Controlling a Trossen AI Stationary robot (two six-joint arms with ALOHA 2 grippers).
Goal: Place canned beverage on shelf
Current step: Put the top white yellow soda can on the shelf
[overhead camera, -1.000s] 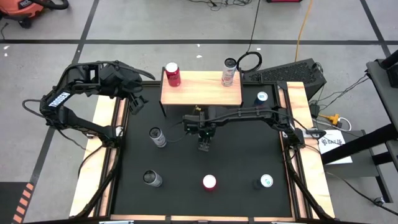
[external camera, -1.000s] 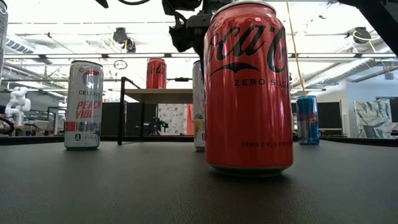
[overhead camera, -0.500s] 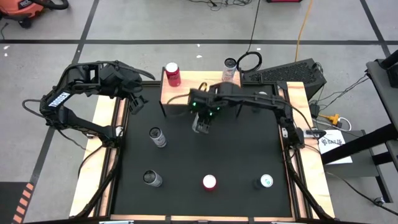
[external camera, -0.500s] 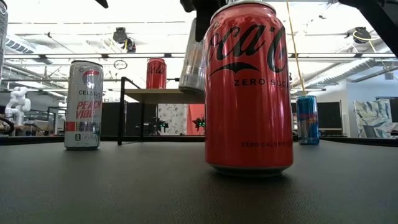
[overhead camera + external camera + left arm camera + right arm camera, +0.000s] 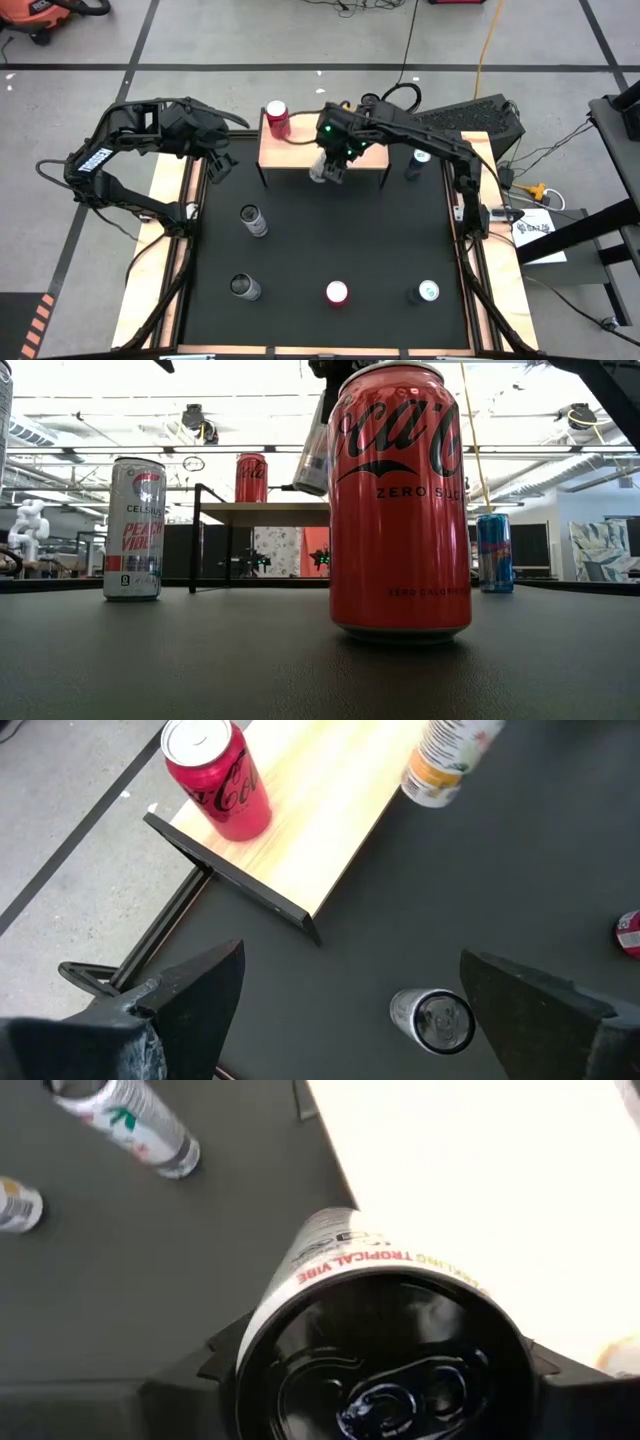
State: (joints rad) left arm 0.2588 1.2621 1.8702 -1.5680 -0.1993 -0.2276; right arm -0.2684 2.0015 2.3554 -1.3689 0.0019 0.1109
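The slim silver can [image 5: 325,166] is held tilted in the right gripper [image 5: 333,160], its lower end over the front edge of the shelf [image 5: 290,152], clear of the desk [image 5: 330,240]. A second ago it was being gripped low over the black mat; half a second ago it had been lifted and carried toward the shelf; now it has been brought up to the shelf's front edge. From the right wrist view, the can's top fills the space between the fingers, which are closed on its sides, with the pale wooden top just beyond. In the low view the can [image 5: 312,455] is seen hanging slanted, above shelf level.

The transport step is judged nearly done; levelling the can and setting it down on bare wood remain.

A red cola can [image 5: 277,118] stands at the shelf's left end. The left gripper [image 5: 340,990] waits beside that end, fingers wide apart, nothing held. Other cans stand on the mat.
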